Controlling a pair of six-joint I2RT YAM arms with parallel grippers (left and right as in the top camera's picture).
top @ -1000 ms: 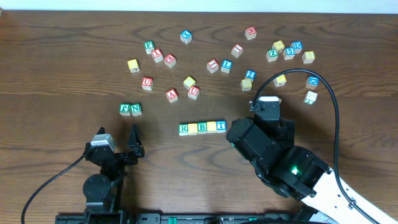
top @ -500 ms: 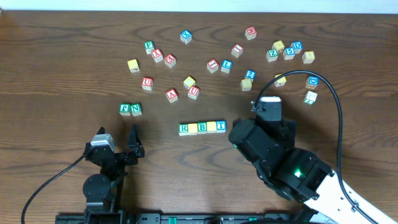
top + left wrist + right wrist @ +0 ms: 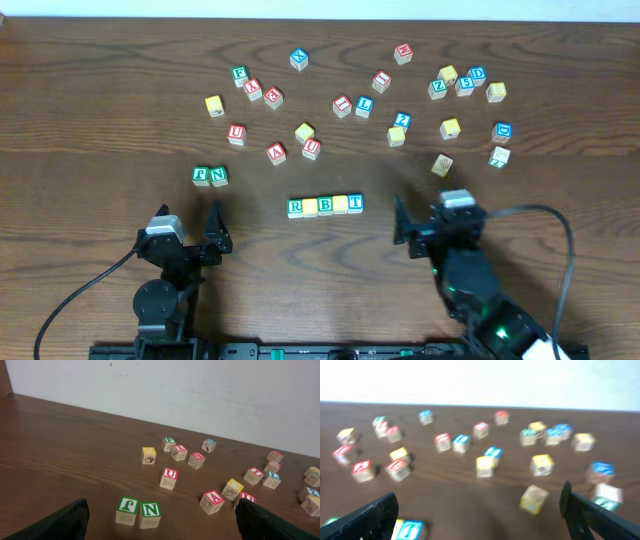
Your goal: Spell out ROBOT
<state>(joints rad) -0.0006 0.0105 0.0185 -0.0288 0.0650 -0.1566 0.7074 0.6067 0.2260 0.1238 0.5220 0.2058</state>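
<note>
The ROBOT cubes lie in one row at mid-table: green R (image 3: pixel 295 207), a yellow cube (image 3: pixel 310 206), green B (image 3: pixel 325 206), a second yellow cube (image 3: pixel 341 204) and blue T (image 3: pixel 356 202). My right gripper (image 3: pixel 428 215) hovers open to the right of the row, nothing between its fingers. In the blurred right wrist view the T cube (image 3: pixel 410 529) sits low on the left, just inside the left finger (image 3: pixel 370 515) of the right gripper (image 3: pixel 480 525). My left gripper (image 3: pixel 190 222) rests open near the front left, empty. None of the row shows in the left wrist view.
Green J (image 3: pixel 201 175) and N (image 3: pixel 218 176) cubes stand just ahead of the left gripper (image 3: pixel 162 530), also seen as J (image 3: pixel 127 510) and N (image 3: pixel 150 515). A tilted yellowish cube (image 3: pixel 441 163) lies ahead of the right gripper. Several loose letter cubes are scattered across the far half.
The right arm has pulled back from the row's right end toward the front edge and to the right. The tilted yellowish cube it covered now shows. The left arm is still.
</note>
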